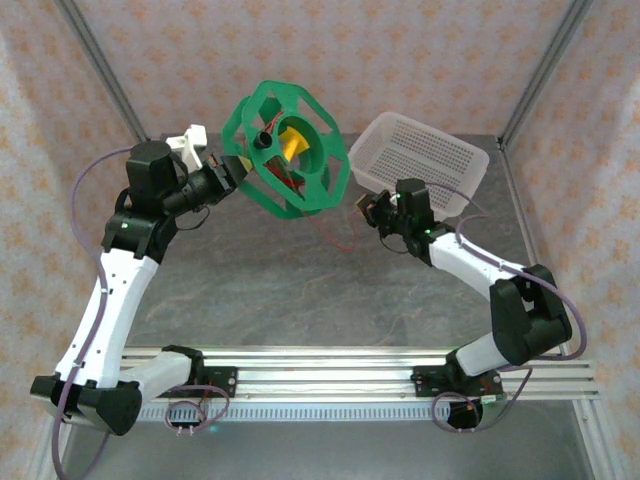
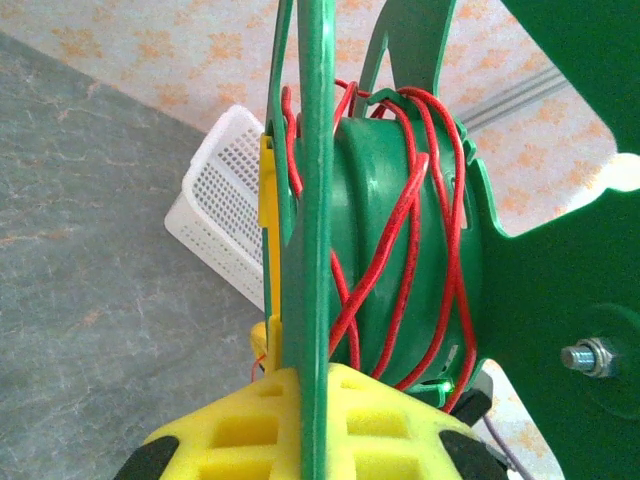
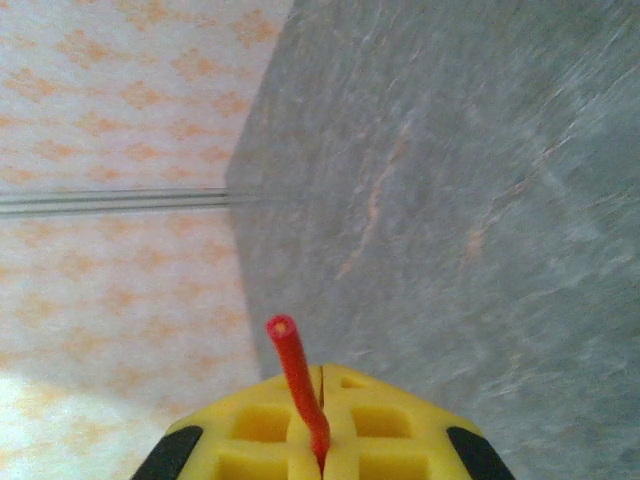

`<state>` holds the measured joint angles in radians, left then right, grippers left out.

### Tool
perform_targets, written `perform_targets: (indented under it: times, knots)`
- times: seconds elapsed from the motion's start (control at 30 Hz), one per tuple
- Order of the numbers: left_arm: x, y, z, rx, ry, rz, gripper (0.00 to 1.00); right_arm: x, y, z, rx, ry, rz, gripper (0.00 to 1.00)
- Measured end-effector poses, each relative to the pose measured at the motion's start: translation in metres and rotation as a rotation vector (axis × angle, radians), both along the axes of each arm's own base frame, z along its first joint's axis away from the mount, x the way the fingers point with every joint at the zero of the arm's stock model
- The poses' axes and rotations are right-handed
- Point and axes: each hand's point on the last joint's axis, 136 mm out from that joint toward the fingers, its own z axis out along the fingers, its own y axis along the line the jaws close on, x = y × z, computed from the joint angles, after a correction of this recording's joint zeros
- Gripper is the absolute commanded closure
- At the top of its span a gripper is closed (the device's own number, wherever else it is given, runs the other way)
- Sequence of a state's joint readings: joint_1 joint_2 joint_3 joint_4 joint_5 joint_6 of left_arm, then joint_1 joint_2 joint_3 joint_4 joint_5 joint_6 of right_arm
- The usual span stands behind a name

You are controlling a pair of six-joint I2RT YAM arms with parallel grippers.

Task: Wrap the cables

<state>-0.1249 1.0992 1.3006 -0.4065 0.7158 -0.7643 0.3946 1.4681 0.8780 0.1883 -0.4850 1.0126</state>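
The jaws of the left gripper (image 2: 310, 425) are shut on the rim of the spool (image 2: 570, 200). The jaws of the right gripper (image 3: 322, 445) pinch the end of the cable (image 3: 296, 375). Most of the cable sits in loose loops on the spool. If the pinch slips, the loops may spring off.

White perforated basket (image 1: 425, 155) upright at far right of grey table (image 1: 300, 290). Patterned walls (image 1: 330, 50) behind. Metal rail (image 1: 330, 380) along near edge.

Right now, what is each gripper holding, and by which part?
Left gripper clamps the green spool by the rim of one flange. Right gripper pinches the red cable just short of its cut end.
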Motion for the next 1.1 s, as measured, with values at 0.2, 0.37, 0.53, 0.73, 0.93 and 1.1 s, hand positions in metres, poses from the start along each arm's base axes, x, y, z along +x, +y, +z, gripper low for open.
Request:
perform_targets:
  times: [0.2, 0.37, 0.53, 0.73, 0.93, 1.1]
  knots:
    - [-0.018, -0.014, -0.006, 0.039, 0.029, -0.098, 1.00, 0.028, -0.050, 0.010, -0.251, -0.034, -0.071, 1.00]
    - [-0.054, -0.054, -0.019, 0.155, 0.039, -0.288, 1.00, 0.057, -0.083, 0.018, -0.450, -0.049, -0.116, 1.00]
    - [-0.093, -0.094, -0.044, 0.306, 0.052, -0.497, 1.00, 0.081, -0.091, 0.042, -0.569, -0.108, -0.125, 1.00]
    - [-0.096, -0.107, -0.080, 0.508, 0.071, -0.548, 1.00, 0.096, -0.079, 0.077, -0.563, -0.211, -0.086, 1.00]
    - [-0.064, -0.097, -0.122, 0.678, 0.169, -0.443, 1.00, 0.093, -0.054, 0.118, -0.424, -0.340, -0.013, 1.00]
    - [-0.037, -0.101, -0.131, 0.741, 0.206, -0.391, 1.00, 0.070, -0.019, 0.157, -0.282, -0.453, 0.084, 1.00]
